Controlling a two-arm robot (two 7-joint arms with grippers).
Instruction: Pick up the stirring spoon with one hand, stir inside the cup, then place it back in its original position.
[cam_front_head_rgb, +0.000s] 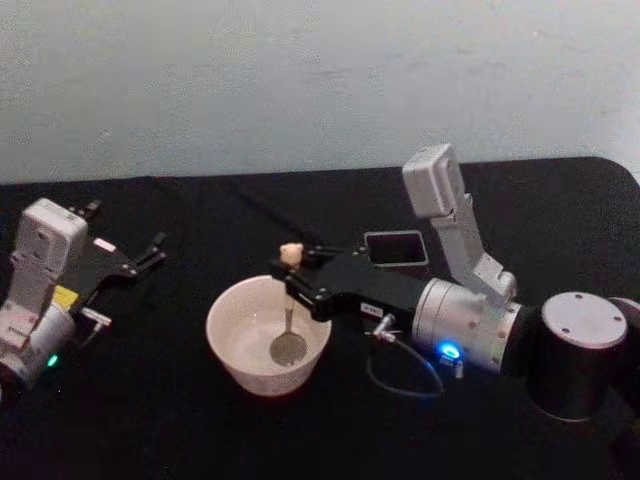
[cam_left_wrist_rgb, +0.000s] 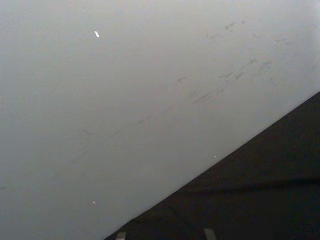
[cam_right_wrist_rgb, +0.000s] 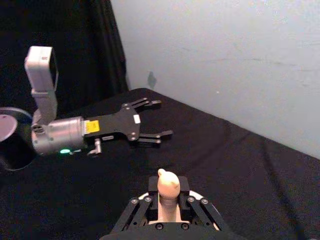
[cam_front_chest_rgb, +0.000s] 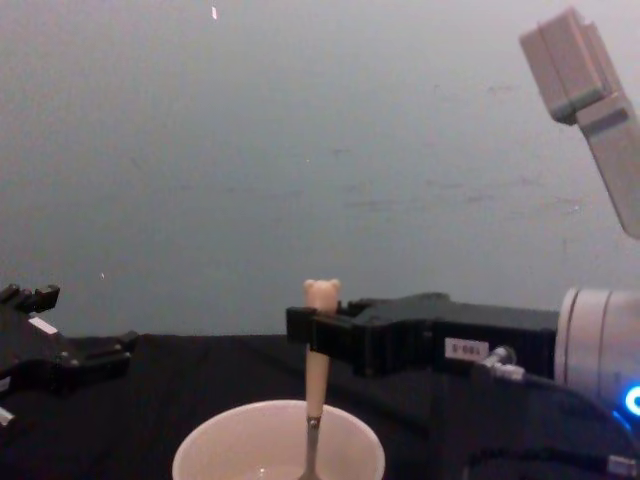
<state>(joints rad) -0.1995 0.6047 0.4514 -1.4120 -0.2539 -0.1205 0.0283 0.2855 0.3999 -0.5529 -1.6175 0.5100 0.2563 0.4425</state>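
My right gripper (cam_front_head_rgb: 291, 266) is shut on the cream handle of the stirring spoon (cam_front_head_rgb: 288, 300), just below its tiny bear head (cam_front_chest_rgb: 321, 293). The spoon hangs upright over the cup (cam_front_head_rgb: 232, 345), and its shiny bowl sits low inside, near the bottom. From the chest, the cup (cam_front_chest_rgb: 215, 445) rim shows with the spoon's handle (cam_front_chest_rgb: 316, 385) going down into it. The right wrist view shows the handle top (cam_right_wrist_rgb: 168, 186) between my fingers. The dark grey square holder (cam_front_head_rgb: 395, 247) stands empty behind the right arm. My left gripper (cam_front_head_rgb: 150, 251) rests open at the table's left, away from the cup.
The table is covered in black cloth (cam_front_head_rgb: 200, 430); a pale wall (cam_front_head_rgb: 300, 80) runs close behind it. A thin cable (cam_front_head_rgb: 400, 385) loops in the air under my right wrist. Open cloth lies between the cup and the left arm (cam_right_wrist_rgb: 85, 130).
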